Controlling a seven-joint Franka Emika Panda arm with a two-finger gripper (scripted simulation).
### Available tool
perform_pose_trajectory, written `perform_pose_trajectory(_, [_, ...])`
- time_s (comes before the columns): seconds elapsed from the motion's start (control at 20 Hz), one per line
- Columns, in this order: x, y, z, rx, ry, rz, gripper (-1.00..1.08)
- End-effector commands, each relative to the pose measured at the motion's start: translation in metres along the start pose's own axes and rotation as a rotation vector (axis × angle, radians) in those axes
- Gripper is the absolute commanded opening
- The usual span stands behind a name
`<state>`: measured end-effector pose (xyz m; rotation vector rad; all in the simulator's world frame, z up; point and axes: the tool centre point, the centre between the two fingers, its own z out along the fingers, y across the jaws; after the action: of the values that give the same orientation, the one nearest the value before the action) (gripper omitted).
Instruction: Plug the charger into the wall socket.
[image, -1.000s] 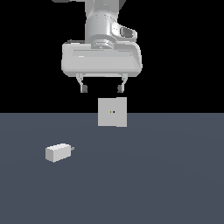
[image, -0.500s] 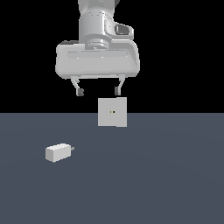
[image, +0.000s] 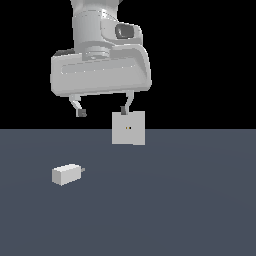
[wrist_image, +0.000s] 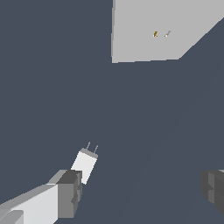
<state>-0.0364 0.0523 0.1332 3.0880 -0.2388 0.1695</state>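
The charger (image: 66, 174), a small off-white block with short grey prongs on one end, lies on the dark floor at the exterior view's left. It also shows in the wrist view (wrist_image: 85, 163), close to one fingertip (wrist_image: 69, 192). The wall socket (image: 128, 128), an upright off-white square plate with two tiny holes, stands near the middle; it shows in the wrist view too (wrist_image: 153, 30). My gripper (image: 102, 111) hangs open and empty, high above the floor, above and between the charger and the socket.
A flat dark grey floor (image: 190, 200) spreads under everything. The background behind it is black.
The gripper has shifted toward the exterior view's left and slightly down, and has turned a little. The charger and socket have not moved.
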Motion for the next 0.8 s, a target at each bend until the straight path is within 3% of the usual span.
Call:
perform_pose_trajectory(0.0, [-0.005, -0.005, 0.004, -0.004, 0.025, 0.032, 1.00])
perform_pose_trajectory(0.75, [-0.023, -0.028, 0.026, -0.031, 0.146, 0.184, 1.00])
